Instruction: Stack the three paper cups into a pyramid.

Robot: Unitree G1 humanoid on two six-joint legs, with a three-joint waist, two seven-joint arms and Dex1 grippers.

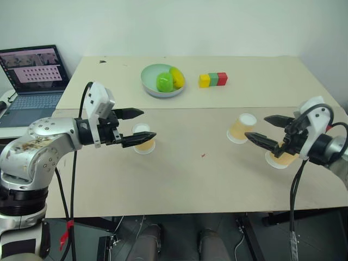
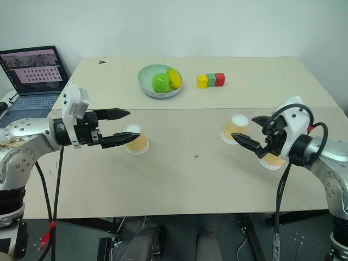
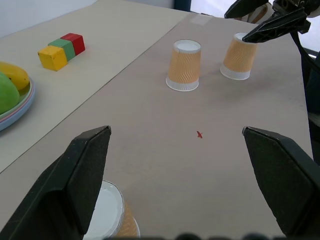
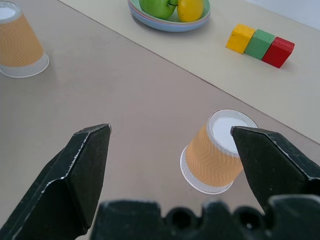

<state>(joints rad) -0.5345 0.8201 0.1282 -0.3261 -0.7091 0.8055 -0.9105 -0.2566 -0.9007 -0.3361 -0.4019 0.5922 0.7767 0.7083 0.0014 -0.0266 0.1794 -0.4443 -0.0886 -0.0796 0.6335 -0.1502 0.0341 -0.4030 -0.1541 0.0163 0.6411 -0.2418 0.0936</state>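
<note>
Three paper cups stand upside down and apart on the tan table (image 1: 190, 179). One cup (image 1: 144, 140) is at the left, one (image 1: 241, 128) at the centre right, and one (image 1: 281, 157) nearer the right edge, partly hidden by my right arm. My left gripper (image 1: 148, 125) hangs open just above the left cup, with nothing between its fingers. In the left wrist view that cup (image 3: 107, 215) sits low beside one finger. Open and empty too, my right gripper (image 1: 256, 126) hovers between the two right cups, with the centre-right cup (image 4: 217, 150) close by one finger.
At the back of the table sit a pale green bowl (image 1: 148, 81) holding a green and a yellow fruit, and a row of yellow, green and red blocks (image 1: 213, 79). A laptop (image 1: 32, 81) stands on a side surface at the far left.
</note>
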